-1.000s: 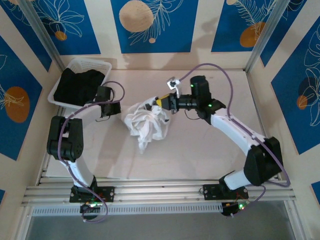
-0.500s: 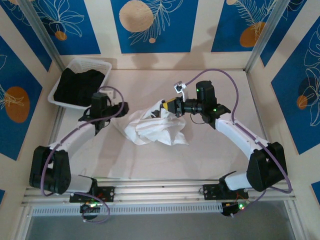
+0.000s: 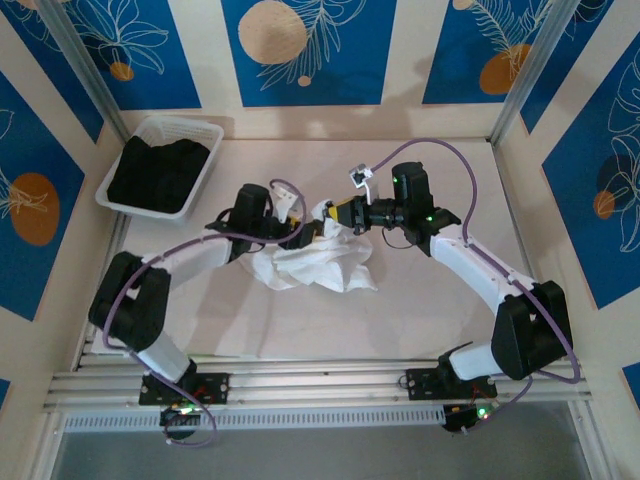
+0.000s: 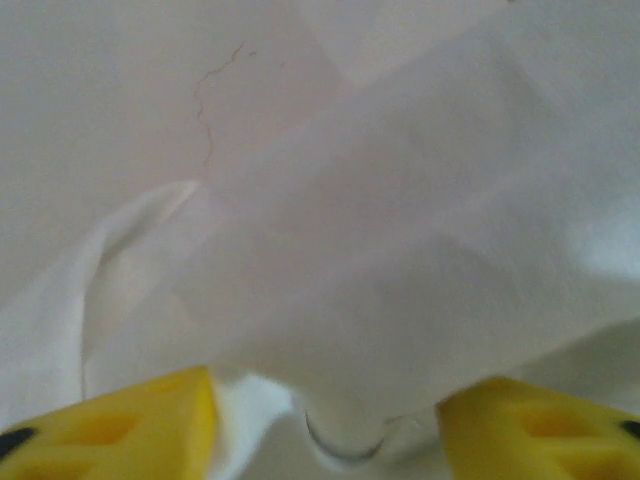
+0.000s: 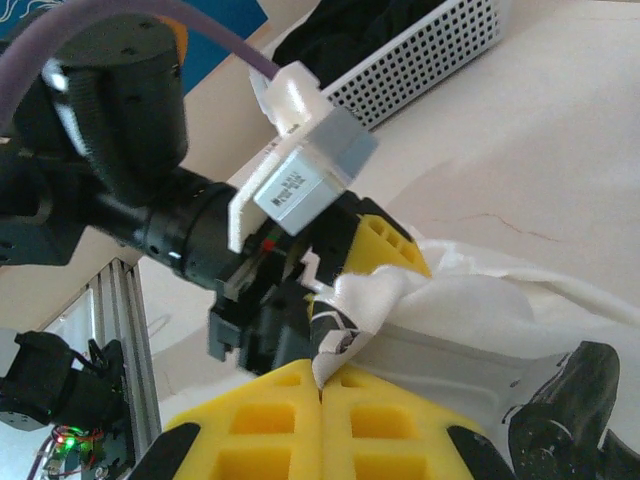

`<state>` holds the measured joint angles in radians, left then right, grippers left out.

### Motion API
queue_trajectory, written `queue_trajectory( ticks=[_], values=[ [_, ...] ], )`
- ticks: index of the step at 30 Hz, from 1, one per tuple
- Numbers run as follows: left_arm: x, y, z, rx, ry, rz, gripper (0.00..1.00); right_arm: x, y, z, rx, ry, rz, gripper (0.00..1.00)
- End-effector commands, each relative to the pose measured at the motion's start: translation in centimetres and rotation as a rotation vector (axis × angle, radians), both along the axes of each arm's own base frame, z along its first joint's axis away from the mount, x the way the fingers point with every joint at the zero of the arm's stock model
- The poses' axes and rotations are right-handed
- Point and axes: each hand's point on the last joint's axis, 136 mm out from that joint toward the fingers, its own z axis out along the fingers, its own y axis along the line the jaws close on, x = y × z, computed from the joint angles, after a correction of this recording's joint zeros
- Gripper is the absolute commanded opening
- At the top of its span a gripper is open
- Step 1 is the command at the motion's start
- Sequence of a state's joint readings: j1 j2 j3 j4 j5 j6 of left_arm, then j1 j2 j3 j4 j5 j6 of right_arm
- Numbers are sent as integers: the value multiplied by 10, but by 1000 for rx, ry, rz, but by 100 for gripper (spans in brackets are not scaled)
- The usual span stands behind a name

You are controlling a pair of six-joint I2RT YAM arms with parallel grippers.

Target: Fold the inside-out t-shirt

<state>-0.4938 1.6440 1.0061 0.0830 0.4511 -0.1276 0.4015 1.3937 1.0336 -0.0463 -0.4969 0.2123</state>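
Two arms, top view: both reach to mid-bench. The left end effector (image 3: 303, 232) and right end effector (image 3: 328, 212) sit close together at the far edge of the inside-out t-shirt (image 3: 320, 262).
Shirt, top view: a crumpled white heap, roughly central on the bench (image 3: 430, 320). It lies well apart from the white basket (image 3: 205, 128) at far left, which holds the black garment (image 3: 155, 172).
Left wrist view, end effector: yellow fingers (image 4: 130, 425) spread wide. A raised fold of shirt (image 4: 380, 250) lies between them, not pinched as far as shows.
Left wrist view, beyond: bare bench (image 4: 90, 90) past the cloth.
Right wrist view, end effector: right end effector (image 5: 320, 385) pressed together, pinching a small tuck of shirt (image 5: 480, 300) with what looks like a printed tag (image 5: 335, 335) at the pinch.
Right wrist view, neighbour: the left end effector is just past the pinch, with one yellow finger against the cloth. The basket (image 5: 440, 50) is behind.
Handling, judged: thin, limp and light. It will sag and bunch, will not hold a shape, and layers may lift together.
Where to hold, judged: a single hem, shoulder seam or neckline edge, with the two pinches set well apart so the cloth can be stretched flat.
Risk, judged: two grips this close give little spread.
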Motion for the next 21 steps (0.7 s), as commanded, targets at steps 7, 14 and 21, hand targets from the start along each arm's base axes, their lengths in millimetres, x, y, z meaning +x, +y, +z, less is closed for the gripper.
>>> queue_trajectory(
  ticks=[7,14,21],
  values=[
    [21,-13,123,-197,-171,13,0,15,-4,44,-52,-114,-43,0],
    [-21,36,300,-445,-380,85,0,45,-33,114,-145,-212,-283,0],
    [-51,40,339,-535,-380,14,0,38,-27,111,-135,-188,-252,0]
  ],
)
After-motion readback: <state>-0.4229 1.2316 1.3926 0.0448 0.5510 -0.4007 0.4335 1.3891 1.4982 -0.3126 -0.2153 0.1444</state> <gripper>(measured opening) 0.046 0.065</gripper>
